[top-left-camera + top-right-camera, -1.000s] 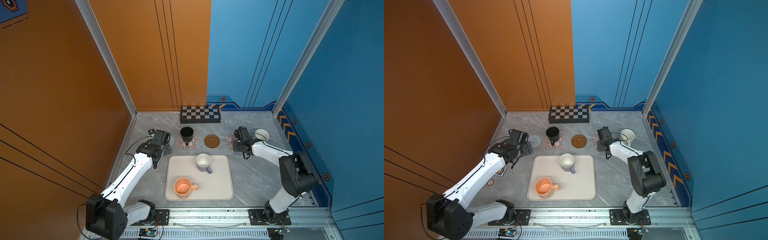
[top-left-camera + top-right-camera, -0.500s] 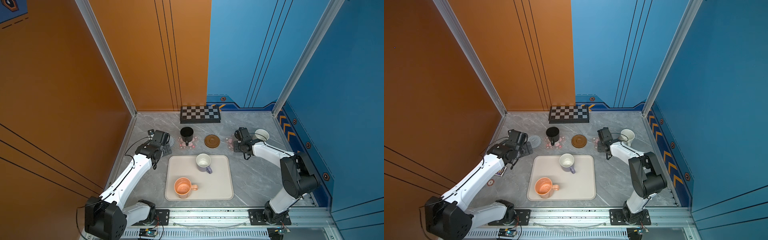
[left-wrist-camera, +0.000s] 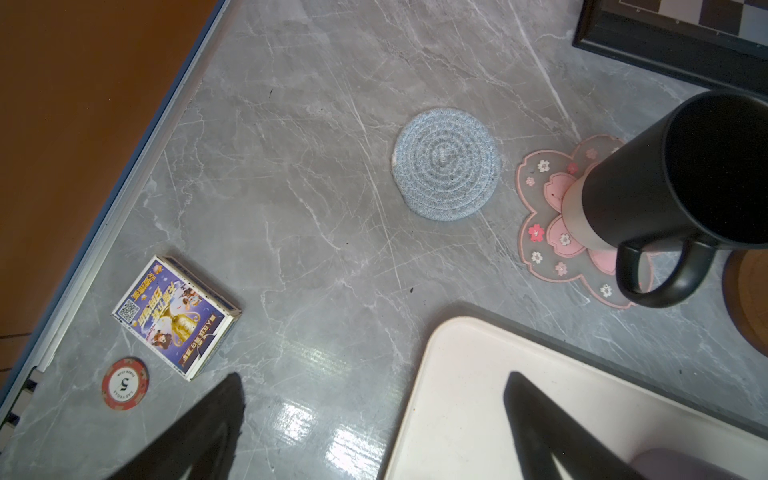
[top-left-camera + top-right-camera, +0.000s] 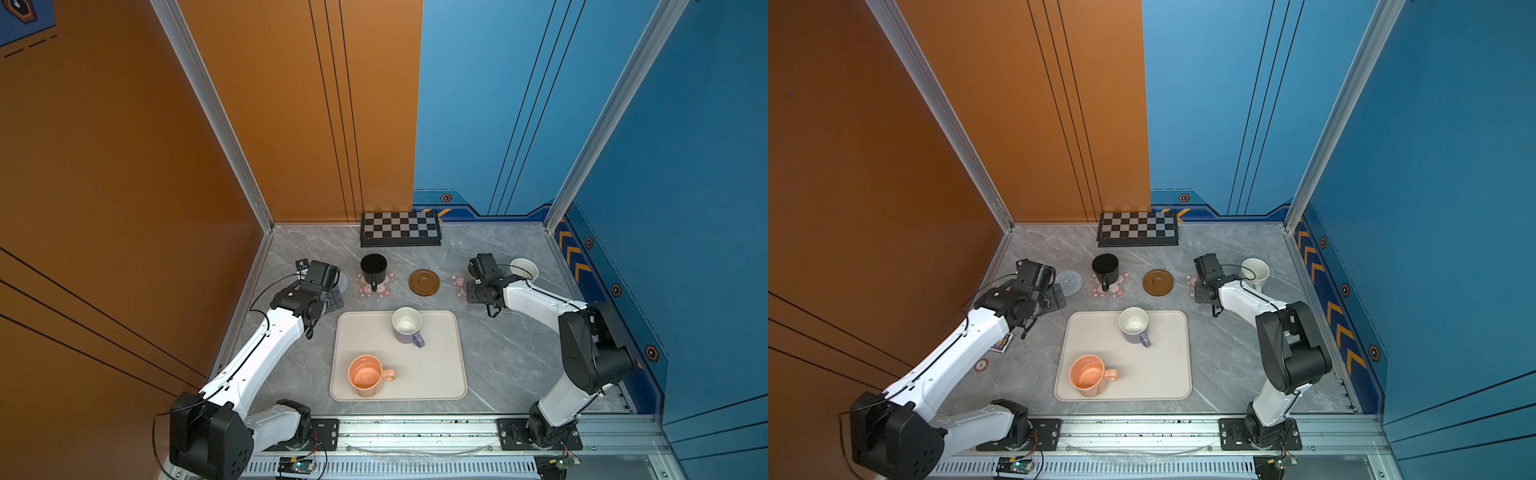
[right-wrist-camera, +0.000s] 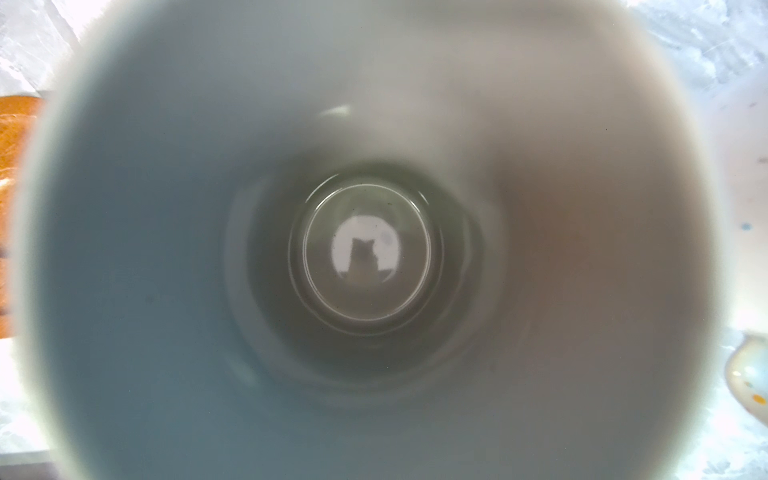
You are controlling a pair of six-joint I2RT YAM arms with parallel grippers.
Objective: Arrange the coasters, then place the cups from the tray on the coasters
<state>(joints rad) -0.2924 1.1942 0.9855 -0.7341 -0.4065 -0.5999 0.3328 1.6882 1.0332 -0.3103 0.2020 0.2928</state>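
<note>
The cream tray (image 4: 436,374) (image 4: 1163,374) holds a lavender cup (image 4: 407,326) and an orange cup (image 4: 365,376). A black cup (image 4: 373,268) (image 3: 685,174) stands on a pink flower coaster (image 3: 544,232). Beside it lie a blue-grey coaster (image 3: 446,164) (image 4: 1070,282) and a bare brown coaster (image 4: 424,282). My left gripper (image 3: 374,415) (image 4: 332,297) hangs open and empty over the tray's far left corner. My right gripper (image 4: 478,291) sits over the second pink coaster (image 4: 457,282), shut on a grey cup (image 5: 365,257) that fills its wrist view. A white speckled cup (image 4: 523,268) stands at the far right.
A checkerboard (image 4: 400,226) lies against the back wall. A card box (image 3: 176,311) and a red poker chip (image 3: 124,384) lie near the left wall. Walls close in the left, back and right sides of the grey marble table.
</note>
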